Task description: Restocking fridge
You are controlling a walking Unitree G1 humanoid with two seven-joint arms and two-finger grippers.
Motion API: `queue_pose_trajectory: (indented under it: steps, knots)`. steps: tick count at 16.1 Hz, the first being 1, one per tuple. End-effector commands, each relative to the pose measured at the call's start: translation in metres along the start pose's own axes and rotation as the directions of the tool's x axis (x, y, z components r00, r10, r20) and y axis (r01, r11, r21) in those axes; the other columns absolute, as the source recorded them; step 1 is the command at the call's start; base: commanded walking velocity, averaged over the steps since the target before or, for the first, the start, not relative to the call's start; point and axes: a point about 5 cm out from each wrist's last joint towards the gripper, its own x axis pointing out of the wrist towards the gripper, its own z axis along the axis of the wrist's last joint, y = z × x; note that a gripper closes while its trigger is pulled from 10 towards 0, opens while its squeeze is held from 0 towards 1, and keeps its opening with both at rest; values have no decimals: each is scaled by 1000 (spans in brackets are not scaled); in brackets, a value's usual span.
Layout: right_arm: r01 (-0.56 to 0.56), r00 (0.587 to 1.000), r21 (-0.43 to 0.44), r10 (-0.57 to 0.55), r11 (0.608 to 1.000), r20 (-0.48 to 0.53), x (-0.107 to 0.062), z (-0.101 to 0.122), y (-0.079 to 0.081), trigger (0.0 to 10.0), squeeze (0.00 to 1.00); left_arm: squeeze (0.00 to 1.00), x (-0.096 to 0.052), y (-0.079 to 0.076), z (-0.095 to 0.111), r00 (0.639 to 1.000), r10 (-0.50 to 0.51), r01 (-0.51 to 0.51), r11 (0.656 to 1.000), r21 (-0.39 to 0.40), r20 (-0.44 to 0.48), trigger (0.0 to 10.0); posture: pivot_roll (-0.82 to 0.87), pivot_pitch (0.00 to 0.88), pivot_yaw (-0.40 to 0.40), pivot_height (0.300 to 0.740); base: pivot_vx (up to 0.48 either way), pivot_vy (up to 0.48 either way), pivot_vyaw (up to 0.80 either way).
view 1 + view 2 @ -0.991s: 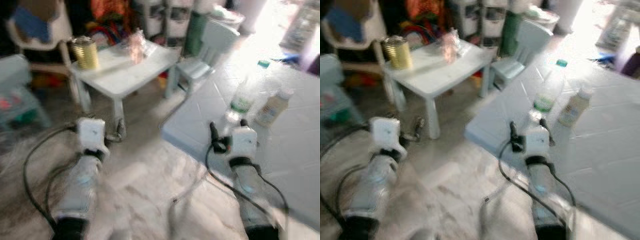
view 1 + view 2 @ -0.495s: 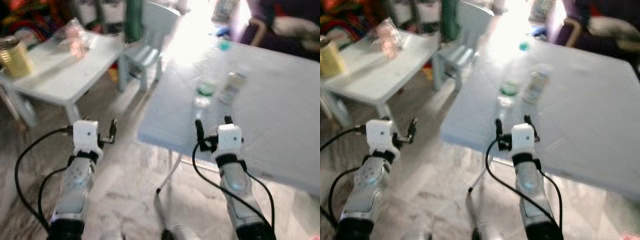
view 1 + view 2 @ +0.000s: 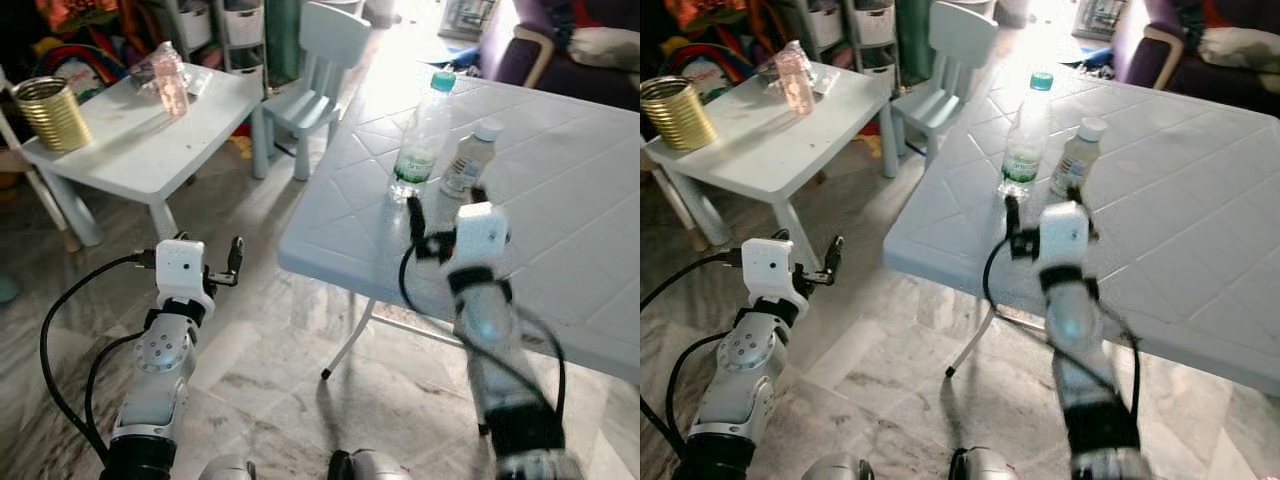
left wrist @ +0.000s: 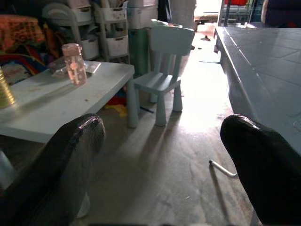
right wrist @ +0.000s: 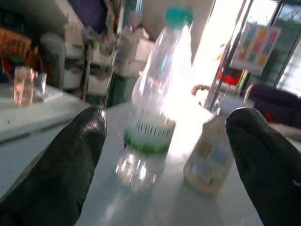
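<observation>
A clear water bottle [image 3: 420,135] with a teal cap and green label stands near the corner of the pale folding table [image 3: 580,180]. A small cream bottle [image 3: 463,160] with a white cap stands right beside it. My right gripper [image 3: 445,203] hovers open over the table just in front of both bottles, holding nothing. In the right wrist view the water bottle [image 5: 157,99] and the cream bottle [image 5: 209,155] sit between and beyond the fingers. My left gripper [image 3: 232,268] hangs low over the floor, open and empty, facing the small chair [image 4: 164,56].
A low white table [image 3: 150,140] at the left carries a gold can [image 3: 45,113] and a pink glass [image 3: 172,80]. A child's chair [image 3: 310,80] stands between the two tables. The folding table's leg [image 3: 350,340] reaches the marble floor. A purple sofa [image 3: 540,50] is behind.
The camera has swung and steadied, so the blur is gone. My right gripper has risen higher above the tabletop, closer to the bottles. The left arm stays low.
</observation>
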Motion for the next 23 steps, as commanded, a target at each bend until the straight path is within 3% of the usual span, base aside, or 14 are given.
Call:
queue_pose_trajectory:
  steps: [1, 4, 10, 14, 22, 23]
  knots:
    - [25, 1000, 2, -25, 1000, 15, 7, 5, -9, 10000, 0, 0, -1, 2, 0, 1000, 1, -1, 1000, 8, 5, 10000, 69, 81, -40, 740, 0, 0, 0]
    - [59, 996, -23, -57, 998, 75, 36, 27, -24, 10000, 0, 0, -3, 3, 1, 1000, -4, 4, 1000, 13, 2, 10000, 82, 95, -38, 740, 0, 0, 0]
    - [101, 991, -9, -100, 995, 93, 61, 43, -38, 10000, 0, 0, -13, 7, 1, 1000, -17, 17, 999, 37, -16, 10000, 126, 139, -15, 740, 0, 0, 0]
    - [78, 988, 23, -80, 997, 133, 87, 63, -39, 10000, 0, 0, -25, 14, 5, 999, -26, 29, 997, 69, -34, 10000, 170, 179, 5, 740, 0, 0, 0]
    - [53, 979, 40, -59, 998, 194, 109, 92, -40, 10000, 0, 0, -26, 20, 10, 998, -36, 41, 995, 94, -53, 10000, 185, 177, 21, 740, 0, 0, 0]
    - [47, 983, 34, -52, 998, 178, 112, 93, -41, 3804, 0, 0, -25, 20, 10, 998, -38, 43, 995, 95, -56, 10000, 182, 175, 22, 740, 0, 0, 0]
